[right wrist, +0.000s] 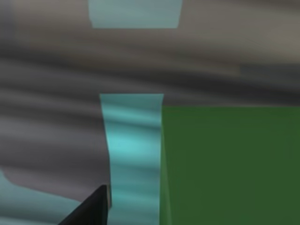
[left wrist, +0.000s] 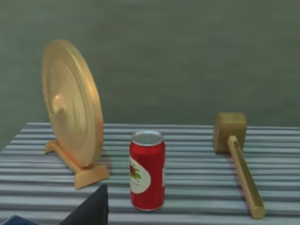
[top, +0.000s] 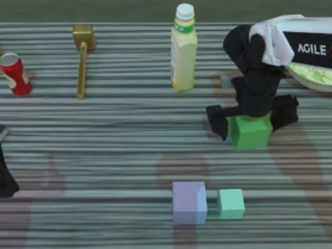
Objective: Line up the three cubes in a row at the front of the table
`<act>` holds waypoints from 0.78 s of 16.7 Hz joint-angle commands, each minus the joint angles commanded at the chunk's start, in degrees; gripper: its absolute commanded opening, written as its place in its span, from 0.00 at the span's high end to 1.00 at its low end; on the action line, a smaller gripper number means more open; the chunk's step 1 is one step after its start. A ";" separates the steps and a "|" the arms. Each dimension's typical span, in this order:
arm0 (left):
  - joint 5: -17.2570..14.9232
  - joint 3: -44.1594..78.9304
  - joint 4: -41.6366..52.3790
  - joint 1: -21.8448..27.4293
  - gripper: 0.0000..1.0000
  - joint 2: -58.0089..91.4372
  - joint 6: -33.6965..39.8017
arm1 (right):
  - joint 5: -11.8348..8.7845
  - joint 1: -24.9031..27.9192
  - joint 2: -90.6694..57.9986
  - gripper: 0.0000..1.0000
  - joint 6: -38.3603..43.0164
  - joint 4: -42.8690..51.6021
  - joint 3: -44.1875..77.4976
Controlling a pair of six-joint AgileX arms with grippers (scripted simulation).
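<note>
At the right of the counter (top: 104,150), the right jaws (top: 252,120) hang spread wide over the big green cube (top: 251,133), one black finger (top: 218,120) to its left and the other to its right. Whether either pad touches the cube I cannot tell; the arm's dark body covers the cube's far edge. In the right wrist view the same cube (right wrist: 229,164) fills the frame close up, with a pale teal strip beside it that is hard to make out, and only a dark finger tip shows at the lower edge.

In front of that cube, near the front edge, the lavender cube (top: 189,202) and the small mint cube (top: 231,203) sit side by side, just apart, lavender to the left. The green cube rests well behind them and a little to their right, out of their line.

Behind the right arm a plate with a green pattern (top: 311,75) is mostly hidden by the arm's white casing and cut off at the right border. A yellow bottle (top: 183,49) stands upright at the back centre. A brass hammer (top: 82,57) lies at the back left, and a red can (top: 14,73) stands near the left edge.

The left jaws (top: 6,179) are parked at the left border, mostly cut off, so I cannot tell their state. The left wrist view shows the can, the hammer and a wooden disc on a stand (left wrist: 72,117).
</note>
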State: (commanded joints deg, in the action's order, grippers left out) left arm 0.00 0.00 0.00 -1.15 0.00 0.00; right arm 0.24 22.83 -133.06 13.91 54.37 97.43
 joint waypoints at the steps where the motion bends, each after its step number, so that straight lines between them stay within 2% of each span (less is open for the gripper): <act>1: 0.00 0.00 0.00 0.00 0.00 0.00 0.00 | 0.00 0.00 0.00 0.08 0.00 0.00 0.00; 13: 0.00 0.00 0.00 0.00 0.00 0.00 0.00 | 0.00 0.00 0.00 0.98 0.00 0.00 0.00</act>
State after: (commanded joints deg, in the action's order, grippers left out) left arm 0.00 0.00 0.00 -1.15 0.00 0.00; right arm 0.24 22.83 -133.06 13.91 54.37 97.43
